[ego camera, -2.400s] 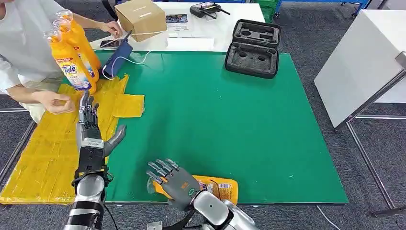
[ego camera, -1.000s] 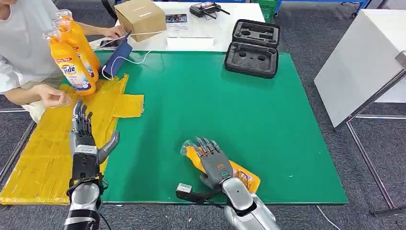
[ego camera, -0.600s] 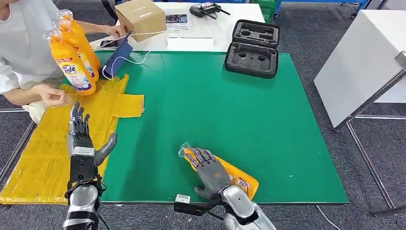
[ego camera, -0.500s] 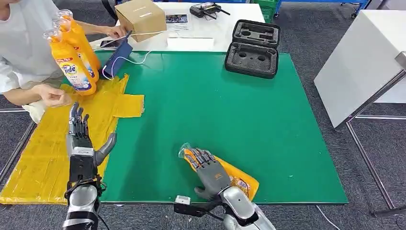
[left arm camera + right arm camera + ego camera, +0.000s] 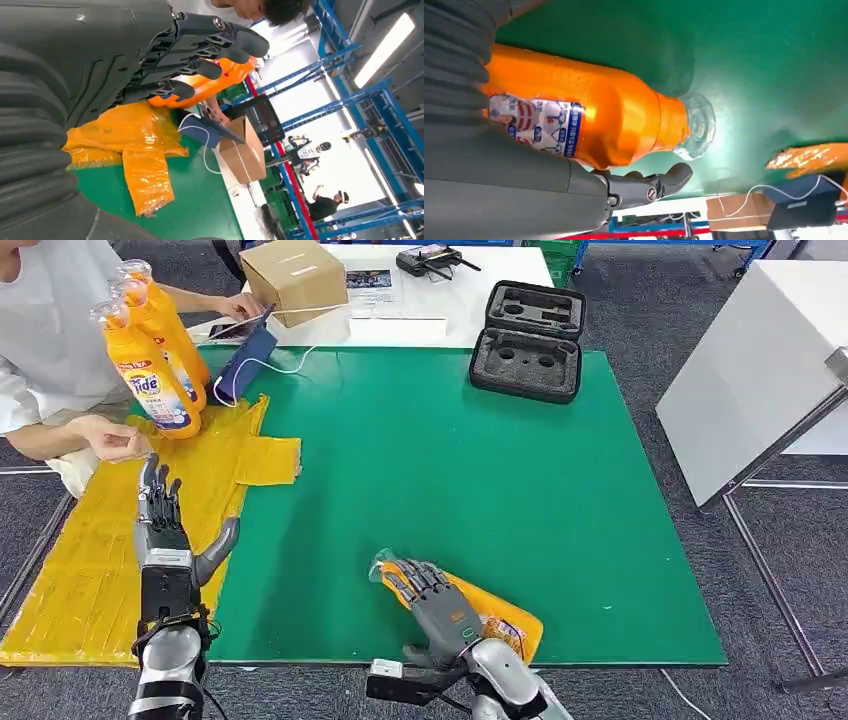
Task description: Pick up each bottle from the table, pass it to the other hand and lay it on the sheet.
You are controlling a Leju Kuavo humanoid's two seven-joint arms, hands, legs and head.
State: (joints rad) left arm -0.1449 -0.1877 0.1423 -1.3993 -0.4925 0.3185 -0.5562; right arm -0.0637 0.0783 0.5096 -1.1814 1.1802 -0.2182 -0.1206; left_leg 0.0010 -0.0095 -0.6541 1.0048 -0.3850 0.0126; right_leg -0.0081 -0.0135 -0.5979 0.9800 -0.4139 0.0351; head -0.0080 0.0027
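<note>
Bottle (image 5: 490, 608) slid nearer edge, under right hand (image 5: 440, 605).

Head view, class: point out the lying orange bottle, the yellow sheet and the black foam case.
lying orange bottle (image 5: 505, 617), head view, on its orange body beside the label.
yellow sheet (image 5: 90, 570), head view, on a bare stretch.
black foam case (image 5: 530, 335), head view, near its hinge.

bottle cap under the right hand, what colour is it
The cap of the lying orange bottle is clear, colourless plastic; the right wrist view shows it best.
</note>
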